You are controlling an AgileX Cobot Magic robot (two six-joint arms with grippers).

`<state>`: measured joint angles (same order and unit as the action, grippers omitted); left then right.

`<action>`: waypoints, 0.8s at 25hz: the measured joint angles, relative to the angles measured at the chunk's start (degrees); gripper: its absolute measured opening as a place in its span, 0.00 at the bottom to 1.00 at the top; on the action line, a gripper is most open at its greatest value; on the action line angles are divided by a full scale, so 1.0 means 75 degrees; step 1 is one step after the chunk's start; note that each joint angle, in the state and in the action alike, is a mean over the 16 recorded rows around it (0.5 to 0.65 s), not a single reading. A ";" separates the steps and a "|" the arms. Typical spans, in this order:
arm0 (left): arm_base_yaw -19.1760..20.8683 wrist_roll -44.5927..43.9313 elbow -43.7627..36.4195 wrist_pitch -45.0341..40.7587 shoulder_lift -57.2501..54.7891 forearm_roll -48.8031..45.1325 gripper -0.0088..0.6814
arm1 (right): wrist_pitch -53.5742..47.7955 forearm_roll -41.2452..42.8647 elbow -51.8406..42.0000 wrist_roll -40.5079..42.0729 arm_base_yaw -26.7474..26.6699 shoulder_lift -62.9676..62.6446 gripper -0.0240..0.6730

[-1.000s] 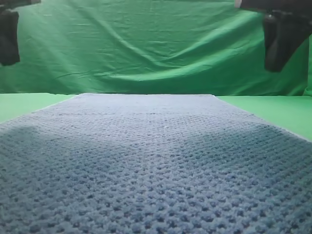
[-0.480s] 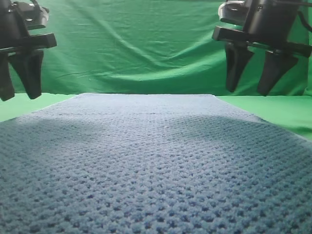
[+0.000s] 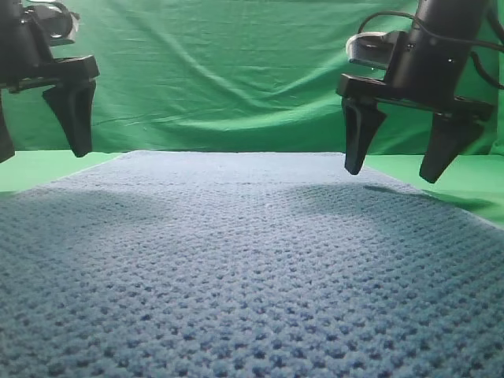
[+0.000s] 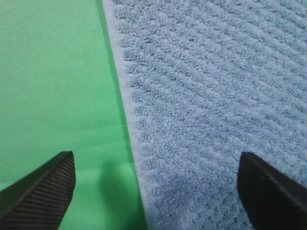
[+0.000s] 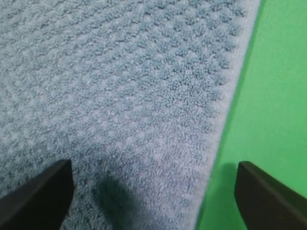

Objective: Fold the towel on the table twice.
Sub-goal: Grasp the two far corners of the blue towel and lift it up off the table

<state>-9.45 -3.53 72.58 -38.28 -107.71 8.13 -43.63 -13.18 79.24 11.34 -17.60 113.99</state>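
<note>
The blue-grey waffle-weave towel (image 3: 236,260) lies flat on the green table (image 3: 472,183), filling most of the exterior high view. My left gripper (image 3: 39,156) hangs open above the towel's far left edge, one finger cut off by the frame. In the left wrist view its open fingers straddle the towel's edge (image 4: 136,143), one over the table (image 4: 53,72) and one over the towel (image 4: 216,86). My right gripper (image 3: 390,175) is open above the far right edge. Its wrist view shows one finger over the towel (image 5: 120,72) and one over the table (image 5: 273,96). Neither gripper holds anything.
A wrinkled green backdrop cloth (image 3: 236,71) hangs behind the table. Narrow strips of bare table show left (image 3: 39,167) and right of the towel.
Both arms have come down from the top corners toward the towel's far side edges. Both grippers have stayed open.
</note>
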 joint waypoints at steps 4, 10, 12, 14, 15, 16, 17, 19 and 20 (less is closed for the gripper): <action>0.0000 0.0001 0.0014 0.0122 -0.0161 -0.0002 0.95 | 0.0139 -0.0003 0.0014 0.0062 0.0000 0.0140 0.95; 0.0000 0.0001 0.0048 0.0240 -0.0413 -0.0002 0.95 | 0.0298 0.0002 0.0042 0.0160 0.0000 0.0268 0.92; 0.0000 0.0000 0.0062 0.0254 -0.0480 -0.0002 0.93 | 0.0322 0.0009 0.0053 0.0195 0.0000 0.0304 0.90; 0.0000 -0.0002 0.0079 0.0255 -0.0531 -0.0002 0.91 | 0.0339 0.0016 0.0068 0.0228 0.0000 0.0336 0.88; 0.0000 -0.0003 0.0087 0.0250 -0.0550 0.0000 0.88 | 0.0343 0.0019 0.0078 0.0240 0.0000 0.0352 0.87; 0.0000 -0.0004 0.0096 0.0242 -0.0567 0.0006 0.86 | 0.0344 0.0023 0.0089 0.0250 0.0000 0.0368 0.86; 0.0000 -0.0007 0.0106 0.0227 -0.0583 0.0017 0.82 | 0.0344 0.0029 0.0100 0.0257 0.0000 0.0385 0.84; 0.0000 -0.0033 0.0129 0.0174 -0.0616 0.0060 0.73 | 0.0347 0.0043 0.0125 0.0267 0.0001 0.0422 0.79; 0.0000 -0.0059 0.0143 0.0139 -0.0635 0.0091 0.68 | 0.0350 0.0050 0.0137 0.0272 0.0002 0.0442 0.76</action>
<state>-9.45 -3.97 73.65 -37.23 -112.48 8.81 -41.01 -12.80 80.26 13.38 -17.59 117.30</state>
